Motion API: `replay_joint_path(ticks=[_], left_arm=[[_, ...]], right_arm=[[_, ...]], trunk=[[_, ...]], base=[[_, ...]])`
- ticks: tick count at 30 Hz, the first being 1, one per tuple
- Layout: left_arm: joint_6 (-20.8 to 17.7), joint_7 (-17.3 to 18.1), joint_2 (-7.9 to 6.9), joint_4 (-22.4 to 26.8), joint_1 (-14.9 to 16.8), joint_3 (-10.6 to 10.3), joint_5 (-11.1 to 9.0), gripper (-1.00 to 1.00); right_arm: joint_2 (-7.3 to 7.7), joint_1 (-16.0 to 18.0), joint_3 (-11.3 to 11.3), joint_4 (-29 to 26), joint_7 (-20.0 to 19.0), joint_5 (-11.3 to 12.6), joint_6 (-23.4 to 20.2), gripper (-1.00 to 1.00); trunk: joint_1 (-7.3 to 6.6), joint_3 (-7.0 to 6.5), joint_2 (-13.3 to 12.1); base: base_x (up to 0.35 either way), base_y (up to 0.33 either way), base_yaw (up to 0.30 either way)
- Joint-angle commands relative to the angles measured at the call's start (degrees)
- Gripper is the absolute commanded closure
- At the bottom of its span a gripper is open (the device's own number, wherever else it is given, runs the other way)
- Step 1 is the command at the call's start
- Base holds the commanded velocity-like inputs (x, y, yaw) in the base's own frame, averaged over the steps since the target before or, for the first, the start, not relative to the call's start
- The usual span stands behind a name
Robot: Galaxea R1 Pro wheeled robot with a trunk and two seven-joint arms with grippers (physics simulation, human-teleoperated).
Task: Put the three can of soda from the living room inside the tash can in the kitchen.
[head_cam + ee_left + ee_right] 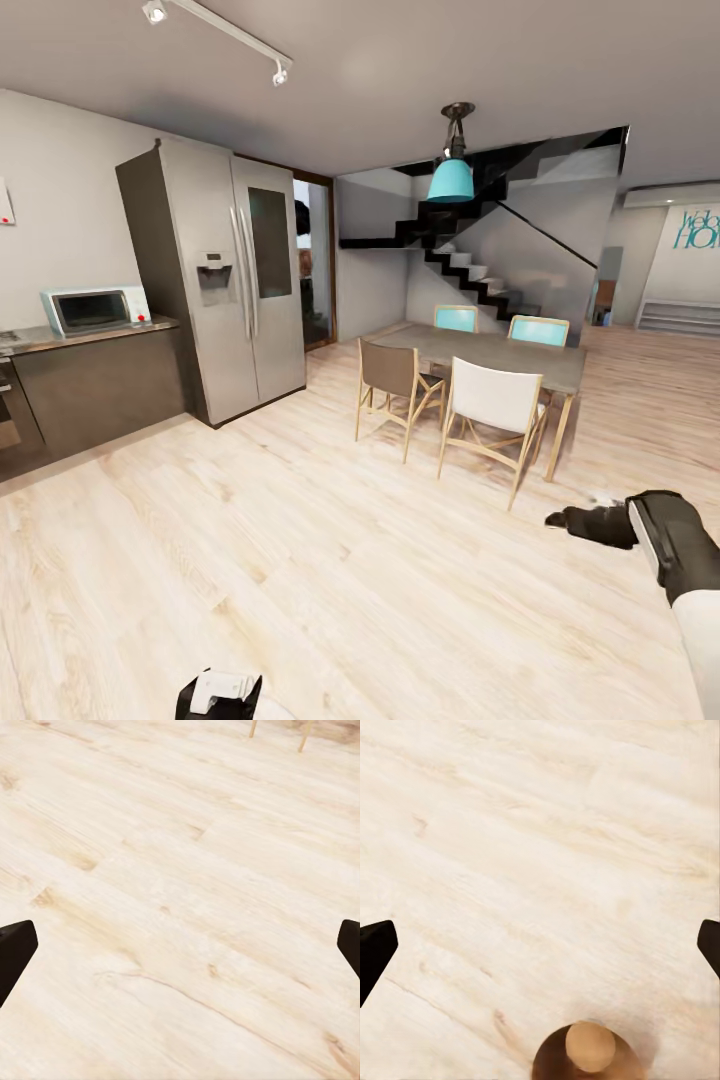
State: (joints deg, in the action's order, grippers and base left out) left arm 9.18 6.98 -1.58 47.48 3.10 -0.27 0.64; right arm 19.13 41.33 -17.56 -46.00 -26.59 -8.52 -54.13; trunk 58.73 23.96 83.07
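I am in the kitchen, with its steel double-door fridge [235,285] and dining table [500,350]. My right gripper [575,520] hangs open low over the wood floor, its fingertips [375,949] wide apart with nothing between them. Below it, at the edge of the right wrist view, is a round coppery-brown opening [589,1057] that looks like the tash can seen from above. A rounded orange-tan thing lies inside it, and I cannot tell whether it is a can. My left gripper [220,690] is also open over bare floor [180,870]. The three soda cans are otherwise out of view.
Dark cabinets with a microwave [92,310] line the left wall. Several chairs [495,405] ring the table under a teal pendant lamp [451,180]. A black staircase [470,265] rises behind, and a doorway [315,260] opens beside the fridge. Light wood floor [330,560] spreads ahead.
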Motion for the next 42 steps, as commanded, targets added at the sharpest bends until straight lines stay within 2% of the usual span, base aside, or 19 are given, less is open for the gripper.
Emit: replay_joint_path(ticks=[1, 3, 4, 5, 9, 12, 14, 19, 24, 29, 34, 42], left_arm=[[0.0, 0.0, 0.00, 0.0, 0.0, 0.0, 0.0, -1.00], [0.0, 0.0, 0.00, 0.0, 0.0, -0.1, 0.0, -1.00], [0.0, -0.1, 0.02, 0.0, 0.0, -0.1, 0.0, -1.00], [0.0, -0.1, 0.04, 0.0, 0.0, -0.1, 0.0, -1.00], [0.0, -0.2, 0.07, 0.1, 0.0, -0.1, -0.1, -1.00], [0.0, -0.2, 0.08, 0.1, 0.0, -0.2, 0.0, -1.00], [-0.1, -0.2, 0.08, 0.0, 0.0, -0.2, 0.0, -1.00], [-0.1, -0.2, 0.05, -0.1, 0.0, -0.3, 0.1, -1.00], [-0.1, -0.1, 0.01, -0.1, 0.0, -0.2, 0.2, -1.00], [-0.1, -0.2, 0.00, -1.9, 0.0, -0.1, 0.1, -1.00], [-0.1, -0.2, 0.00, -2.5, 0.1, -0.2, 0.1, -1.00], [-0.1, -0.2, -0.02, -2.8, 0.1, -0.2, 0.1, -1.00]], right_arm=[[0.47, 2.8, 0.5, 4.1, 0.1, -1.3, -0.5, -1.00], [1.23, 7.5, 1.3, 12.1, 0.2, -3.5, -1.0, -1.00], [1.73, 11.3, 1.8, 19.4, 0.4, -5.6, -0.9, -1.00], [1.87, 12.8, 1.9, 22.3, 0.4, -6.6, -0.6, -1.00], [1.96, 16.2, 2.5, 29.7, 0.6, -9.5, 0.5, -1.00], [1.75, 17.3, 2.6, 32.6, 0.7, -10.6, 1.0, -1.00], [1.60, 18.1, 2.6, 37.4, 2.0, -11.4, 1.3, -1.00], [1.63, 18.4, 2.6, 41.4, 4.6, -11.7, 3.1, -1.00], [2.48, 18.3, 2.5, 42.3, 5.8, -11.7, 5.2, -1.00], [5.27, 18.3, 2.6, 42.0, 6.1, -11.7, 6.2, -1.00], [7.16, 18.3, 2.6, 42.0, 6.1, -11.7, 7.1, -1.00], [7.51, 18.3, 2.6, 42.4, 5.5, -11.7, 11.2, -1.00]], trunk=[[0.00, 0.01, 0.0], [0.00, 0.01, 0.0], [0.00, 0.01, 0.0], [0.00, 0.01, 0.0], [0.00, 0.01, 0.0], [0.00, 0.01, 0.0], [0.22, 0.19, 0.4], [1.32, 1.09, 2.4], [2.41, 1.99, 4.4], [3.51, 2.88, 6.4], [4.61, 3.78, 8.4], [6.37, 5.22, 11.6]], base=[[0.000, 0.000, 0.000], [0.000, 0.000, 0.000], [0.000, 0.000, 0.000], [0.000, 0.000, 0.000], [0.000, 0.000, 0.000], [0.000, 0.000, 0.000], [0.000, 0.000, 0.000], [0.000, 0.000, 0.000], [0.000, 0.000, 0.000], [0.000, 0.000, 0.000], [0.000, 0.000, 0.000], [0.000, 0.000, 0.000]])
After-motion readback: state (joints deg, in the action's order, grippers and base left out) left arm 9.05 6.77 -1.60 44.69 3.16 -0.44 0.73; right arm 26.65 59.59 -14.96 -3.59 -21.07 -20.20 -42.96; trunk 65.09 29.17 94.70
